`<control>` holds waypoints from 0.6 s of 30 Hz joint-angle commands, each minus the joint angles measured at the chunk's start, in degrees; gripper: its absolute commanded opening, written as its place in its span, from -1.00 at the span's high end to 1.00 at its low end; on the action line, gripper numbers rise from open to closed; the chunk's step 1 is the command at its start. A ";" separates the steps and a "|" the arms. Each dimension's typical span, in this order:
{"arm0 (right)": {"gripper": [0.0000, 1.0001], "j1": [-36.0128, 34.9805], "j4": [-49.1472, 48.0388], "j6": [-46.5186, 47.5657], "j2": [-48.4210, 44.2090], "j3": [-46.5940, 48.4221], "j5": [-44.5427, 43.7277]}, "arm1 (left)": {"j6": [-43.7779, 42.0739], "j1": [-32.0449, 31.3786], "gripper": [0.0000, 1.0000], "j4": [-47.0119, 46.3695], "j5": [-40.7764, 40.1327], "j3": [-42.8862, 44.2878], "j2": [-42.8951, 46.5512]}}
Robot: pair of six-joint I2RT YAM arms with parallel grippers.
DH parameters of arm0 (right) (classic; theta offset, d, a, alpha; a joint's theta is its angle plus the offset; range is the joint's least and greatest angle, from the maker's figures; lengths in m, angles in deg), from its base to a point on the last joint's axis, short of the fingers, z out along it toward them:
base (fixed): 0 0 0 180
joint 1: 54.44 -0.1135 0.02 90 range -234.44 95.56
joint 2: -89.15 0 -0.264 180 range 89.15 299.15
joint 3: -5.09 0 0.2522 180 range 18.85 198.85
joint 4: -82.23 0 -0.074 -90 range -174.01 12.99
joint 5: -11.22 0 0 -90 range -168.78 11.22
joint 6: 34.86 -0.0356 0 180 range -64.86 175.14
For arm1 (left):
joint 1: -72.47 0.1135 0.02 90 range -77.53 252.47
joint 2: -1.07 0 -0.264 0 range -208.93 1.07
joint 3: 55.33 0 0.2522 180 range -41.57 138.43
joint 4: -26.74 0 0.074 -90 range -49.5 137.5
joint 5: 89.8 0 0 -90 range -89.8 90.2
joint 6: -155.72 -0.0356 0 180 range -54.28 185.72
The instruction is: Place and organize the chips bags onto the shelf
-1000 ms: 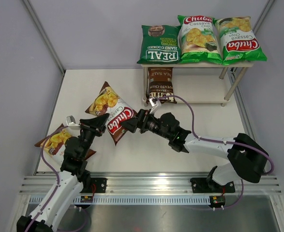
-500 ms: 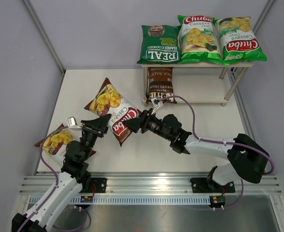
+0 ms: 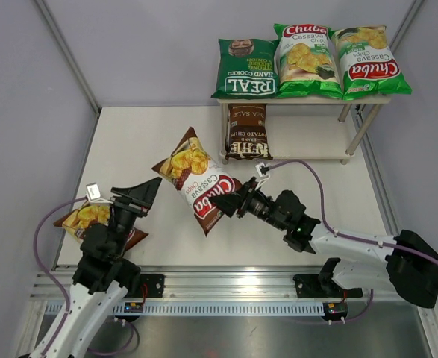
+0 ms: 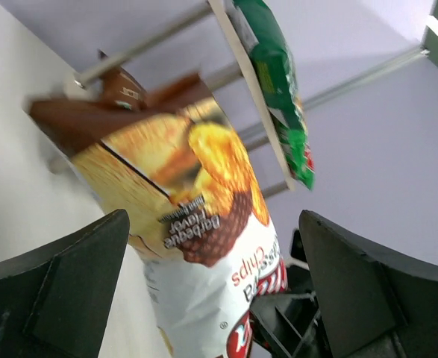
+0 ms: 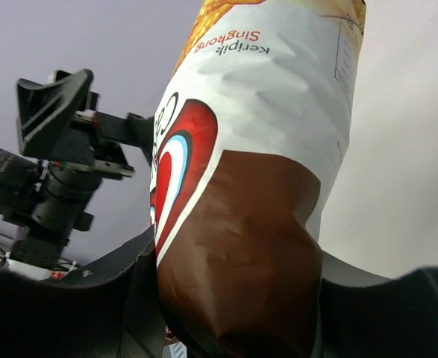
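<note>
A brown-red Chuba bag (image 3: 196,175) hangs tilted above the table, and my right gripper (image 3: 220,201) is shut on its lower brown end (image 5: 241,253). My left gripper (image 3: 145,195) stands open to the left of the bag, apart from it. In the left wrist view the bag (image 4: 196,216) fills the space ahead of the wide-open fingers (image 4: 62,291). A second brown-red bag (image 3: 80,217) lies on the table under my left arm. On the shelf (image 3: 312,145), the top board carries the dark green REAL bag (image 3: 245,68) and two light green Chuba bags (image 3: 304,56) (image 3: 368,63). The Kettle bag (image 3: 247,132) lies on the lower board.
The shelf's silver legs (image 3: 362,130) stand at the back right of the white table (image 3: 129,142). Grey walls close in the left and right sides. An aluminium rail (image 3: 226,283) runs along the near edge by the arm bases.
My left gripper opened, let go of the brown-red bag and drew back to the left. My right gripper closed on the bag's lower end and carried it rightward.
</note>
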 commanded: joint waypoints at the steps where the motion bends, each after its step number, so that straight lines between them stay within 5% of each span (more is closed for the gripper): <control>1: 0.57 0.16 0.85 1.99 -8.01 -3.64 -5.42 | -7.93 -0.08 -0.98 16.11 -10.32 6.06 1.86; 13: 0.68 11.23 19.57 -1.87 -31.05 -9.45 -14.23 | -20.15 -0.08 -0.98 30.54 -9.54 17.24 -7.98; 18: 0.67 15.36 23.98 -2.57 -33.54 -7.96 -18.26 | -23.15 -0.08 -0.98 32.30 -6.65 19.52 -9.65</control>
